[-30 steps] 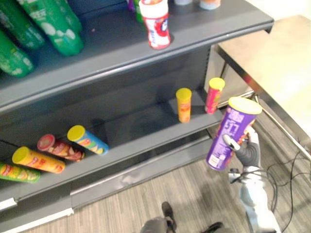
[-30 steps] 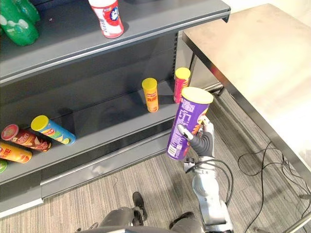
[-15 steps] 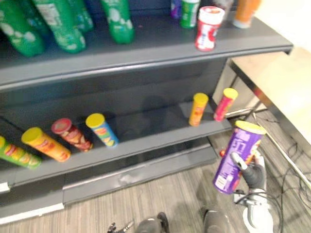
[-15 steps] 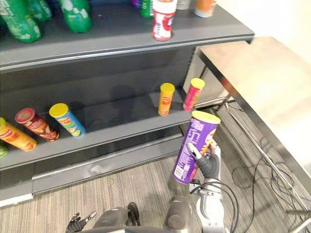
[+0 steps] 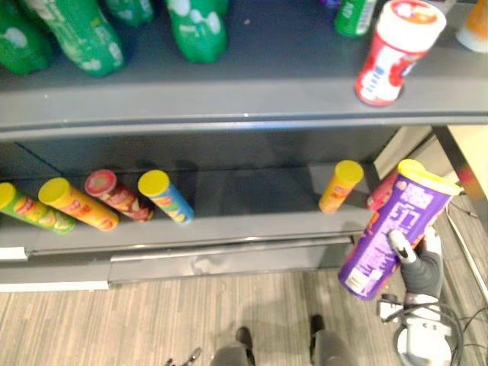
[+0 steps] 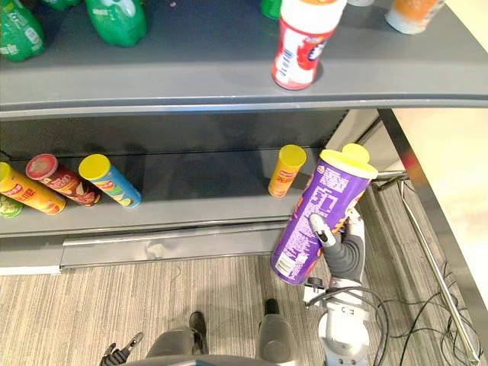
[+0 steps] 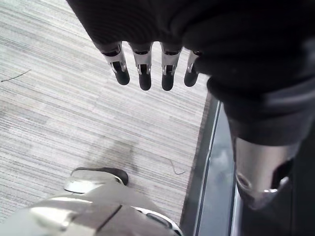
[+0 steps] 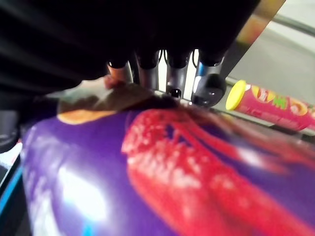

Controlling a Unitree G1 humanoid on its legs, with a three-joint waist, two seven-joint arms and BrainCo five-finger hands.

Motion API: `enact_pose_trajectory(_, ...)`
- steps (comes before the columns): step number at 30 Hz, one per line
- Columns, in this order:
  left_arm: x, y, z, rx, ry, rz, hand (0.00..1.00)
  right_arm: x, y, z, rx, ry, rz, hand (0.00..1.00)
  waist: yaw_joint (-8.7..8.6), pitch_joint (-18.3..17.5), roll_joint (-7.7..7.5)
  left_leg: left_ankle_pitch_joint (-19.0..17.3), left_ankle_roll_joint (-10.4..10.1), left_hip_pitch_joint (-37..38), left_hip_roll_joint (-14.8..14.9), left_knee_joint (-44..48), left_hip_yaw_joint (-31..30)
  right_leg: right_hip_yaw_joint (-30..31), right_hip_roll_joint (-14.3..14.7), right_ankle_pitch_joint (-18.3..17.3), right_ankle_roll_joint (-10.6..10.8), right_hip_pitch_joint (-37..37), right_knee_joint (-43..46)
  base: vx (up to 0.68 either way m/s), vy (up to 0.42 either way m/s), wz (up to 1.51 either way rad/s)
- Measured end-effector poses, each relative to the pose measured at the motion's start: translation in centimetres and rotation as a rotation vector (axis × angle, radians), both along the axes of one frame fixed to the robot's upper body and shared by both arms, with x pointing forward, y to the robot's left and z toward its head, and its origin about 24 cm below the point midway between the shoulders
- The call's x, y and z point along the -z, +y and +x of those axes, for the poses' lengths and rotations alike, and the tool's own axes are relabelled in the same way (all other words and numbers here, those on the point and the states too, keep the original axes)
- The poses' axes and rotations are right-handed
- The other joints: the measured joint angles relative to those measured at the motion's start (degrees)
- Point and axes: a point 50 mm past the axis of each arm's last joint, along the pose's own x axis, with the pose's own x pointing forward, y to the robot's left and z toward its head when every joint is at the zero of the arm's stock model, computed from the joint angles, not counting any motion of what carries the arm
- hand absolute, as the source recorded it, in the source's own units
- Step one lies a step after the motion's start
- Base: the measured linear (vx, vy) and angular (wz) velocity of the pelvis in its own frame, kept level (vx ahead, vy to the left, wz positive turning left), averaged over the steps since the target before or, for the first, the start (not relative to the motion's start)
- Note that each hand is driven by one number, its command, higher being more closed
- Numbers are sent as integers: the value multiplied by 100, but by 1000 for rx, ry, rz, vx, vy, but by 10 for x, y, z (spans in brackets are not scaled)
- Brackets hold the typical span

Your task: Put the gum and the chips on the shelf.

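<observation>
A tall purple chips can (image 5: 393,229) with a yellow lid is tilted in front of the lower shelf's (image 5: 252,229) right end. My right hand (image 5: 422,263) is shut on its lower half. In the right wrist view the can (image 8: 147,172) lies against the palm under my fingers (image 8: 206,83). A red and white tub (image 5: 396,49) with a pale lid stands on the upper shelf (image 5: 229,99) near its right end. My left hand (image 7: 142,69) hangs open over the floor, holding nothing.
An orange can (image 5: 340,185) and a pink can (image 5: 381,191) stand on the lower shelf just behind the purple can. Several cans (image 5: 165,196) stand at that shelf's left. Green bottles (image 5: 198,27) stand on the upper shelf. A steel table (image 6: 450,152) is at the right.
The camera has swung to face the shelves more squarely. My right hand still holds the purple can, which now stands closer to the lower shelf's right end.
</observation>
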Motion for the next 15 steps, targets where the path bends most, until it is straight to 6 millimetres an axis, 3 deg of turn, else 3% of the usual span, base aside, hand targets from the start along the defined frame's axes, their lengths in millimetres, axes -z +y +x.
enact_pose_trajectory(8,-4,1,11,125,-29,27,0,1,19,9,-150,1,-21,100,152,-288,-45,344,-73,64,-198,-568,-357,-302,-126,74,-100,212,-395,40,14,25)
enact_pose_trajectory(13,-4,2,12,169,-25,21,0,25,34,25,-305,100,-71,100,197,-388,-70,631,-111,130,-171,-907,-695,-512,-41,287,-206,460,-736,-2,-28,29)
enact_pose_trajectory(15,-3,3,14,184,-19,13,0,41,35,35,-341,165,-99,100,299,-389,-68,710,-128,173,-171,-986,-818,-539,-23,387,-219,568,-844,-38,0,23)
